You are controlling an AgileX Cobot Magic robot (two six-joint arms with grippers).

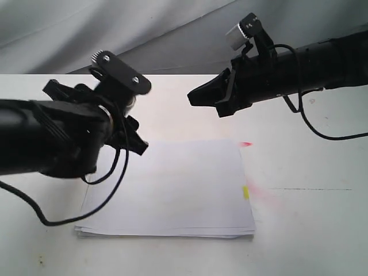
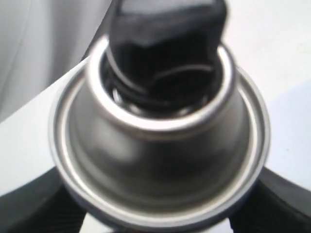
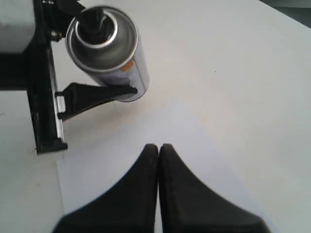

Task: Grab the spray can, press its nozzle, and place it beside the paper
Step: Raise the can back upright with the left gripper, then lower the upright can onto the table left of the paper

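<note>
Bulky and black, the left gripper (image 1: pixel 131 123) pinches the small silver-shouldered aerosol spray can (image 3: pixel 116 58), pale label dotted, above the far left corner of the white stacked paper (image 1: pixel 184 190), toward the white table's (image 1: pixel 310 230) far edge. Pickup looks done; setting the can down beside the paper comes next. With jaws pressed together, the right gripper (image 3: pixel 158 150) is clear of the tiny black plastic nozzle (image 2: pixel 165 43). In the exterior view the can is almost hidden.

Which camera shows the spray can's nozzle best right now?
Left wrist view: the black nozzle sits close up above the silver shoulder, though blurred. The right wrist view shows it small atop the spray can. The exterior view hides it behind the left arm.
</note>
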